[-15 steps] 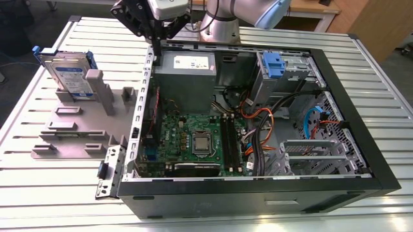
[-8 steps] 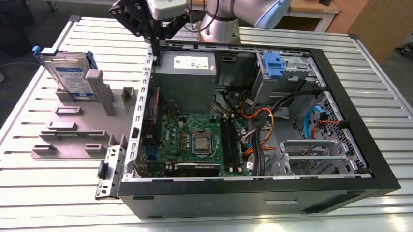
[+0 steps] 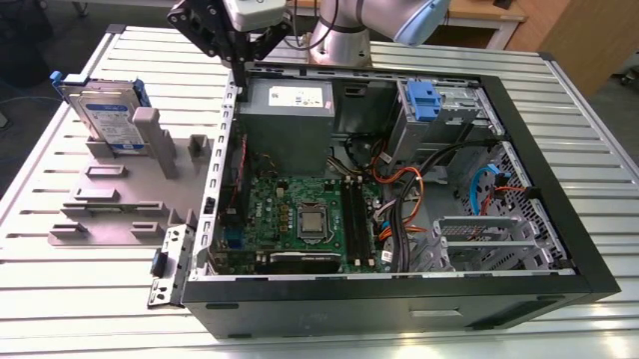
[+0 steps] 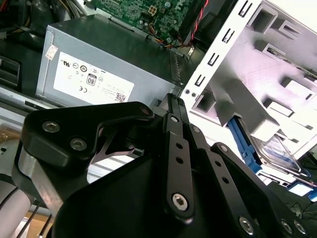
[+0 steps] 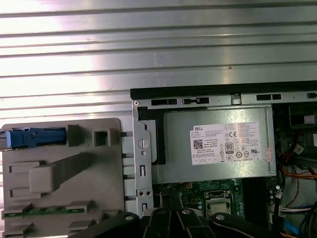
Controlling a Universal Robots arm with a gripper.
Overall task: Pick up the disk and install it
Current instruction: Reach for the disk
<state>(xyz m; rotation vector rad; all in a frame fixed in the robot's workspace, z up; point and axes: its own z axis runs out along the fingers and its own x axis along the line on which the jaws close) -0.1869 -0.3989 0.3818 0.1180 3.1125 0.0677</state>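
Over the edge of the open computer case [image 3: 399, 307], by the grey power supply [image 3: 287, 112], your gripper [image 3: 242, 57] hangs in the air. Look at the second wrist view: the fingers [image 4: 174, 148] run together to a single tip, drawn closed with no gap you can see, and nothing is clamped between them. The disk [image 3: 102, 112] is well apart from them, outside the case toward the exterior view's left. It stands on edge in the grey slotted holder block [image 3: 120, 202] on the ribbed metal table [image 3: 80, 299], label side showing. Its blue carrier rail [image 3: 57, 78] frames the upper edge. In both wrist views you see that blue rail against the grey block.
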